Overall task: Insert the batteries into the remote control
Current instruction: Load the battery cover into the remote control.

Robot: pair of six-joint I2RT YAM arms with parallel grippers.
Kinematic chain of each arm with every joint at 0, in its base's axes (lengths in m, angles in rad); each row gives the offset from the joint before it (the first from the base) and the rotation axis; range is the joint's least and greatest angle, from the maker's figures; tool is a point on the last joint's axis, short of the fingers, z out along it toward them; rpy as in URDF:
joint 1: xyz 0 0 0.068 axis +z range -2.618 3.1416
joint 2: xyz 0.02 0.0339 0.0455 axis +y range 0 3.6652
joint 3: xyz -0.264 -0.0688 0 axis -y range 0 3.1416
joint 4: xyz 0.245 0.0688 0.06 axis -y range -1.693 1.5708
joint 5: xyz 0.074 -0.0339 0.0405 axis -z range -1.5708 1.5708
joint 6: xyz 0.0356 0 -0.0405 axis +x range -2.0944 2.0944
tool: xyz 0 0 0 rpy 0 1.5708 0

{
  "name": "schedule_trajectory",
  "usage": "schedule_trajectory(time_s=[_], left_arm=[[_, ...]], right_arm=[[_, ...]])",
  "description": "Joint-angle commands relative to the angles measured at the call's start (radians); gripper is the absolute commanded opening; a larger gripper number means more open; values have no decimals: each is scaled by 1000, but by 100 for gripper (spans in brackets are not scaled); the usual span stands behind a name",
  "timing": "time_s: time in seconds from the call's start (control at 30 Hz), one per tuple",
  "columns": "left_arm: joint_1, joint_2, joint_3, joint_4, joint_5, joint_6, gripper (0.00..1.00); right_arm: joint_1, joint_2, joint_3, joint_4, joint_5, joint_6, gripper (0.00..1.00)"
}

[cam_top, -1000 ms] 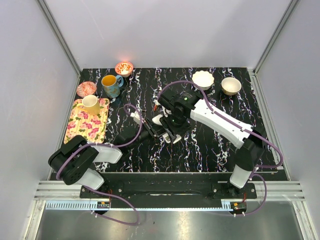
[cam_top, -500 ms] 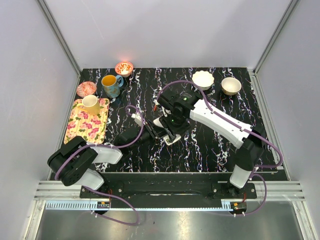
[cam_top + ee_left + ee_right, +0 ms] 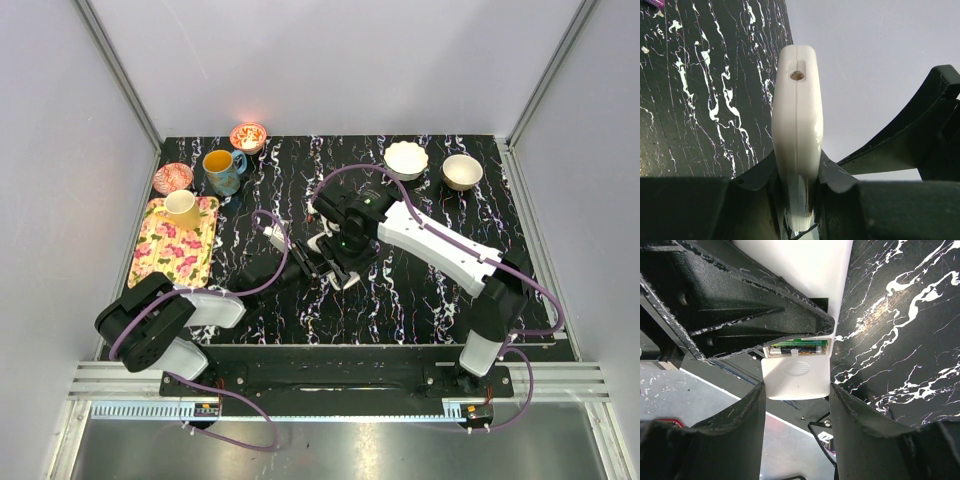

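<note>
The white remote control (image 3: 796, 125) stands edge-on between the jaws of my left gripper (image 3: 796, 172), which is shut on it. In the right wrist view its plain white back (image 3: 805, 265) fills the top. Below it, the battery bay shows a green-labelled battery (image 3: 800, 346). A white battery cover (image 3: 796, 379) sits at the bay's lower edge, and my right gripper (image 3: 796, 390) is shut on its two sides. In the top view both grippers meet mid-table, left gripper (image 3: 308, 262) and right gripper (image 3: 345, 262), and hide most of the remote.
A floral tray (image 3: 165, 255) with a cream cup (image 3: 182, 207) lies at the left. Behind it are a patterned dish (image 3: 172, 177), a blue mug (image 3: 221, 170) and a red bowl (image 3: 248, 135). Two white bowls (image 3: 406, 158) (image 3: 462, 171) stand at the back right.
The right wrist has edged slightly left toward the left gripper. Both grips look unchanged.
</note>
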Motion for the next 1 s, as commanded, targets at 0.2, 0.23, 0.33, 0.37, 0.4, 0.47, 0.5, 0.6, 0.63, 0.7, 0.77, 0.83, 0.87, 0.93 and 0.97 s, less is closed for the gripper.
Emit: schedule_trajectory(time_s=[0.2, 0.23, 0.33, 0.37, 0.4, 0.47, 0.5, 0.6, 0.63, 0.7, 0.77, 0.83, 0.87, 0.93, 0.97], left_arm=[[-6, -54, 50, 26, -31, 28, 0], [-6, -57, 50, 26, -31, 28, 0], [-6, -56, 50, 32, -29, 22, 0], [-7, -57, 50, 34, -29, 19, 0], [-7, -57, 50, 38, -28, 17, 0], [-9, -60, 50, 39, -28, 15, 0], [-10, -60, 50, 39, -26, 15, 0], [-15, -63, 52, 39, -26, 14, 0], [-16, -65, 52, 40, -28, 12, 0], [-18, -65, 50, 43, -26, 12, 0], [-20, -66, 47, 45, -28, 11, 0], [-21, -68, 44, 54, -28, 8, 0], [-21, -68, 43, 57, -26, 8, 0], [-23, -68, 41, 62, -26, 3, 0], [-23, -68, 43, 63, -25, 3, 0]], right_arm=[[12, 1, -9, 28, -4, 6, 0], [12, 1, -9, 30, -3, 6, 0], [10, 1, -12, 36, 0, 12, 0], [12, 1, -15, 39, 3, 14, 0], [10, -5, -18, 50, 8, 16, 0], [10, -6, -20, 54, 22, 22, 0], [12, -6, -20, 57, 29, 22, 0], [10, -8, -23, 65, 42, 25, 0], [10, -8, -24, 67, 43, 26, 0], [10, -9, -29, 71, 46, 28, 0], [10, -9, -31, 73, 58, 28, 0], [12, -12, -29, 73, 59, 29, 0], [10, -12, -31, 73, 59, 28, 0], [10, -15, -31, 73, 85, 28, 0], [10, -15, -31, 74, 86, 31, 0]])
